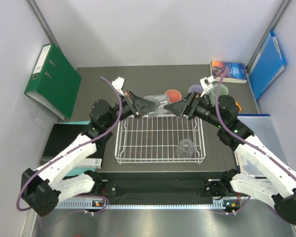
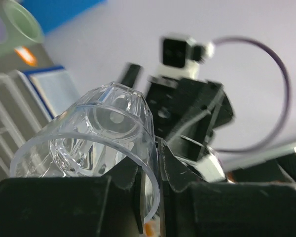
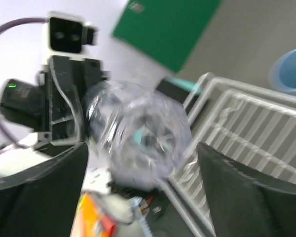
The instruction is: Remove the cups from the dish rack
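Two clear glasses, four coloured cups and one dish rack (image 1: pixel 138 140) are in view. One clear glass (image 1: pixel 155 104) hangs on its side over the rack's far edge, between the two arms. The left end effector (image 2: pixel 150 192) is clamped on its rim wall. The right end effector (image 3: pixel 142 148) stands apart, a finger on either side of the glass. The rack holds the other clear glass (image 1: pixel 186 147) in its near right part. The salmon cup (image 1: pixel 173 93), lilac cup (image 1: pixel 195 89) and green cup (image 1: pixel 220 90) stand on the tabletop (image 1: pixel 98 94) beyond the rack. The blue cup (image 3: pixel 292 74) stands near the rack's edge.
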Tool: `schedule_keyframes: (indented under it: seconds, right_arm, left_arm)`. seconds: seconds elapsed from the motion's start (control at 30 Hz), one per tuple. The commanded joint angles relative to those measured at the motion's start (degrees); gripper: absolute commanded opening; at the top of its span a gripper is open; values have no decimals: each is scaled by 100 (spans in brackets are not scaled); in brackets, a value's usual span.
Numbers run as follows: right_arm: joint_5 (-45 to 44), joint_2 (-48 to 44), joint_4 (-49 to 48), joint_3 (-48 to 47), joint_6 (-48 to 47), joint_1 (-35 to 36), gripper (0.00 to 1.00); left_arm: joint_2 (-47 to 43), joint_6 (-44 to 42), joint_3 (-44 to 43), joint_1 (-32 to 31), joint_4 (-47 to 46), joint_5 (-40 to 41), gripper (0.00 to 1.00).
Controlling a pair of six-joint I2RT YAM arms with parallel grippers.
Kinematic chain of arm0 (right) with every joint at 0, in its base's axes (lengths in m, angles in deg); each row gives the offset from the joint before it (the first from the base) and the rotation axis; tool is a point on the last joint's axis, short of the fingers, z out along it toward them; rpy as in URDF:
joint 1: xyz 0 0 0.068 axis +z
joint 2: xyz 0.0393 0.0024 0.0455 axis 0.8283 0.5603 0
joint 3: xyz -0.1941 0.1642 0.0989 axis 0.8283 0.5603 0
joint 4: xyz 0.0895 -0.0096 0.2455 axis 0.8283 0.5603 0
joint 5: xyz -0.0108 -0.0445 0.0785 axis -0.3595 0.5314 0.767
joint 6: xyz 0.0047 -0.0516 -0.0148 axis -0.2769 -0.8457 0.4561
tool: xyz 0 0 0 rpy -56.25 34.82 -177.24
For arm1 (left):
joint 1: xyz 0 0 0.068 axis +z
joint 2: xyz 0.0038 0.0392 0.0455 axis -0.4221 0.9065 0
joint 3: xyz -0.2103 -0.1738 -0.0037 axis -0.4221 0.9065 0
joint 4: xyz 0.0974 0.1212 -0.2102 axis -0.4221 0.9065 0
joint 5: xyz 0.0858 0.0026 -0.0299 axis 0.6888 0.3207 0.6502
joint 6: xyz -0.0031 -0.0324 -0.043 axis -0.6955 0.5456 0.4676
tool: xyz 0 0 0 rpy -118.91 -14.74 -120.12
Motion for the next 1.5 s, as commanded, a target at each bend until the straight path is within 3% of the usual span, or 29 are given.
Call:
schedule_keyframes:
  seconds: [0.0,0.17,0.23,0.27,0.3,0.33,0.37,0.4,0.43,0.47,0.53,0.73,1.03,1.47]
  right_arm:
    - [-1273,-470,1801,-842,-1410,-24,95]
    - [-1537,-725,2189,-992,-1709,-33,97]
    - [-1897,-708,2688,-1193,-1859,-33,97]
    - [-2012,-673,2883,-1290,-1929,-24,96]
    - [-2239,-629,3068,-1491,-2078,-24,96]
    - [-2241,-542,3435,-1588,-2131,-24,96]
    - [-2468,-497,3595,-1668,-2184,-24,96]
    - [-2705,-445,3788,-1860,-2228,-24,96]
    - [-2812,-322,3947,-1966,-2255,-16,96]
    - [-2891,-252,4279,-2072,-2264,-24,96]
    - [-3015,-120,4475,-2292,-2290,-24,96]
    - [-3041,4,4739,-2433,-2343,-16,96]
    - [-3050,57,4748,-2222,-2351,-24,96]
    - [-3050,22,4626,-1766,-2334,-24,95]
  left_arm:
    - [44,-1095,-956,692,1722,326,0]
    - [429,-1217,-1344,1097,1934,280,0]
    - [745,-2059,-2343,1177,3766,762,0]
    - [1252,-2410,-3331,1177,4435,1548,0]
    - [1570,-2988,-3845,1186,5773,1913,0]
    - [1913,-3229,-4364,1203,6273,2316,0]
    - [2630,-3440,-5422,1195,6853,2616,0]
    - [3037,-3764,-5998,1212,7337,3350,0]
    - [3476,-3880,-6630,1212,8447,3679,0]
    - [4412,-3977,-7968,1212,8936,3961,0]
    - [5357,-4285,-8892,1238,9572,4446,0]
    - [6204,-4233,-8860,1607,9732,4518,0]
    - [6442,-4268,-8579,1634,9355,4386,0]
    - [5687,-3811,-6242,1564,8503,3595,0]
